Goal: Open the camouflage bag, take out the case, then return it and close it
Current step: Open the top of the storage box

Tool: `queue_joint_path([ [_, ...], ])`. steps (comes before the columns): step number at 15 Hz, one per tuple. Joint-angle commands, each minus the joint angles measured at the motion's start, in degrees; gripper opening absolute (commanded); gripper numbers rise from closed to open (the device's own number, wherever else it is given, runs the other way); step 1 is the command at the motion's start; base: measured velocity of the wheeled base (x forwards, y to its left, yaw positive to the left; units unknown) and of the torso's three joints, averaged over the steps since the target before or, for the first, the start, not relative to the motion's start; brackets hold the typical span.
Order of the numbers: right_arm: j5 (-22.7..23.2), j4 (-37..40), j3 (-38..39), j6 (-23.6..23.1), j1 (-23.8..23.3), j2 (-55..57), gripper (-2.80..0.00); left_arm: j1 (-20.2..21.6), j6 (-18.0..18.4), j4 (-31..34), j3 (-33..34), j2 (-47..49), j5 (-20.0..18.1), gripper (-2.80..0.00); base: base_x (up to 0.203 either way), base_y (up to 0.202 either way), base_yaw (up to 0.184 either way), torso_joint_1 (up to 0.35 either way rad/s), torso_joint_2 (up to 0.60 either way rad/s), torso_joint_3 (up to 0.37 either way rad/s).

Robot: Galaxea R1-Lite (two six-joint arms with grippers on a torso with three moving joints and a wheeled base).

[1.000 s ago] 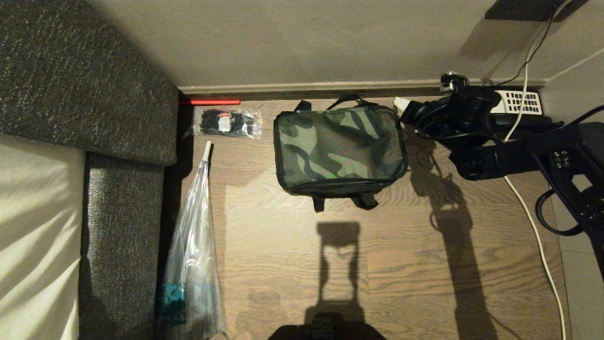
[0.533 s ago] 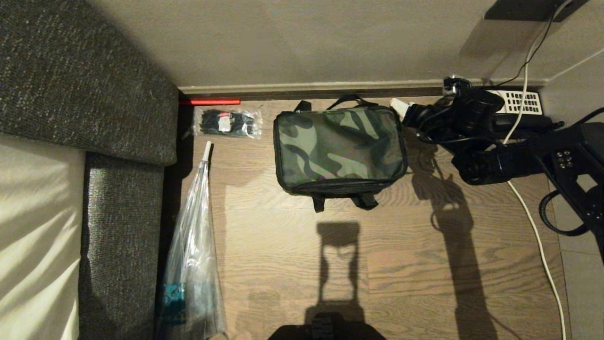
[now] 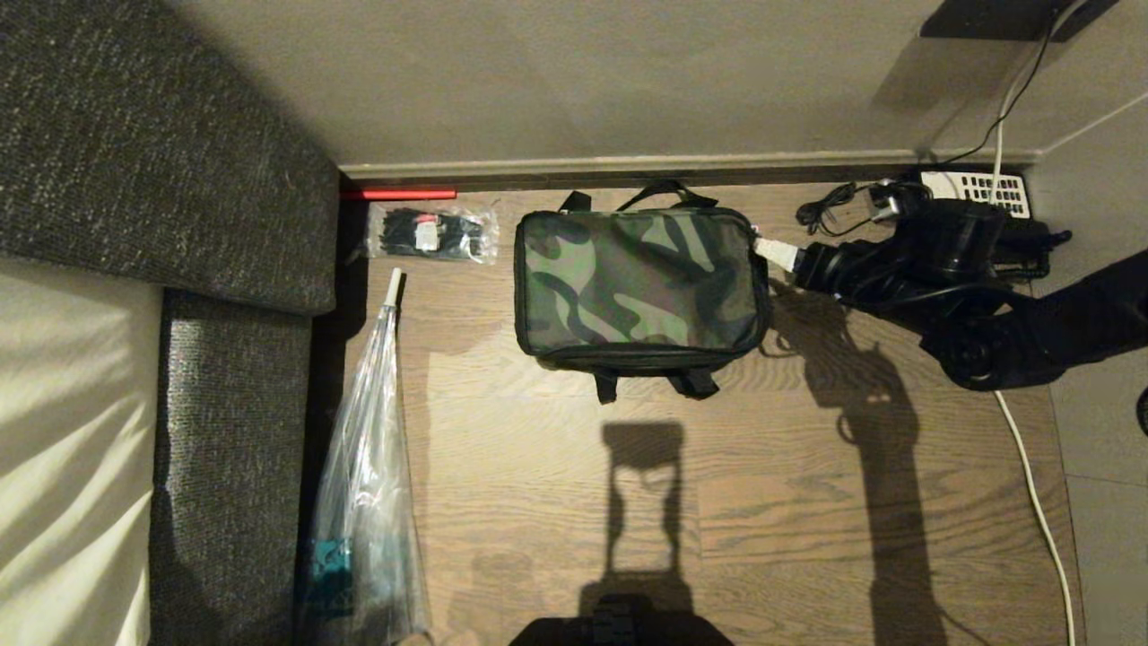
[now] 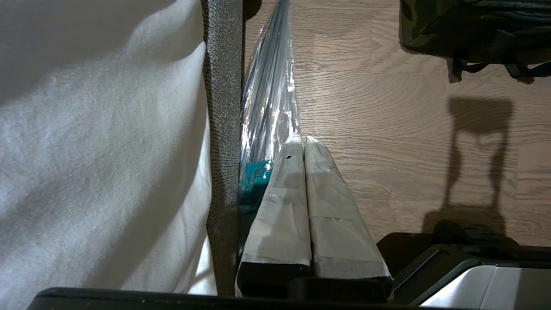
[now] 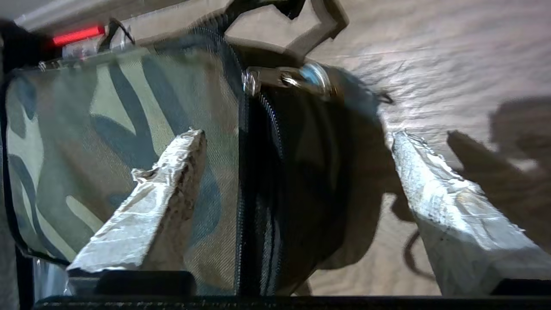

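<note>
Seen from the robot's head, left to right: dark grey sofa (image 3: 161,152) with a pale cushion (image 3: 63,449) along the left edge; beside it on the wood floor (image 3: 789,502), a folded clear plastic umbrella (image 3: 368,502) lying lengthwise, and above that a small packet of black items (image 3: 432,233) near a red strip (image 3: 399,193) at the skirting. Parked low beside the sofa, the left gripper (image 4: 297,144), its taped fingers (image 4: 284,206) pressed together with nothing between them (visible only in its own wrist camera). At centre, the camouflage bag (image 3: 637,283), lid down but unzipped at the right end, flat on the floor close to the wall, black straps poking out front and back; no sign of the case, so whether inside cannot be told. At the bag's right end, the right gripper (image 3: 776,253), spread wide and gripping nothing, one taped finger (image 5: 163,189) over the camouflage top, the other (image 5: 434,189) out over bare floor, the zipper (image 5: 247,181) and its metal pull (image 5: 284,79) lying between them. Farther right, black arm reaching in from the edge, a white cable (image 3: 1031,484) trailing across the boards, and a black telephone with white keypad (image 3: 982,190) against the wall.
</note>
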Motion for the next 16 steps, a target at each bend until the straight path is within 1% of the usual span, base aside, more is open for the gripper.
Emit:
queue_joint_path([
  [1, 0.0, -2.1, -1.6, -0.3, -0.3, -0.6, 0.0, 0.0, 0.0, 0.0, 0.0, -0.1, 0.0, -2.8, 0.0, 0.0, 0.0, 0.0, 0.0, 0.0],
  [2, -0.2, -2.3, -2.8, -0.1, -0.6, -0.4, 0.0, 0.0, 0.0, 0.0, 0.0, -0.1, 0.0, -2.8, 0.0, 0.0, 0.0, 0.0, 0.0, 0.0],
  [3, -0.1, -2.1, -2.0, 0.5, -0.7, -1.1, 0.0, 0.0, 0.0, 0.0, 0.0, -0.1, 0.0, -2.8, 0.0, 0.0, 0.0, 0.0, 0.0, 0.0],
  [5, -0.1, -1.2, 2.8, 2.5, -0.2, -2.8, 0.0, 0.0, 0.0, 0.0, 0.0, -0.1, 0.0, -2.8, 0.0, 0.0, 0.0, 0.0, 0.0, 0.0],
  [6, -0.2, -1.0, 5.2, 3.9, 1.6, -3.5, 0.0, 0.0, 0.0, 0.0, 0.0, -0.1, 0.0, -2.8, 0.0, 0.0, 0.0, 0.0, 0.0, 0.0],
  [8, -0.4, -0.3, 6.9, 8.7, 4.5, -5.3, 0.0, 0.0, 0.0, 0.0, 0.0, -0.1, 0.0, -2.8, 0.0, 0.0, 0.0, 0.0, 0.0, 0.0],
  [10, -0.3, 4.1, 7.6, 11.1, 6.9, -7.6, 0.0, 0.0, 0.0, 0.0, 0.0, -0.1, 0.0, -2.8, 0.0, 0.0, 0.0, 0.0, 0.0, 0.0],
  [11, -0.3, 5.6, 8.2, 11.2, 8.2, -8.0, 0.0, 0.0, 0.0, 0.0, 0.0, -0.1, 0.0, -2.8, 0.0, 0.0, 0.0, 0.0, 0.0, 0.0],
  [12, -0.4, 5.6, 8.8, 11.0, 9.0, -8.0, 0.0, 0.0, 0.0, 0.0, 0.0, -0.1, 0.0, -2.8, 0.0, 0.0, 0.0, 0.0, 0.0, 0.0],
  [16, -0.3, 5.3, 8.7, 9.9, 9.6, -6.0, 0.0, 0.0, 0.0, 0.0, 0.0, -0.1, 0.0, -2.8, 0.0, 0.0, 0.0, 0.0, 0.0, 0.0],
])
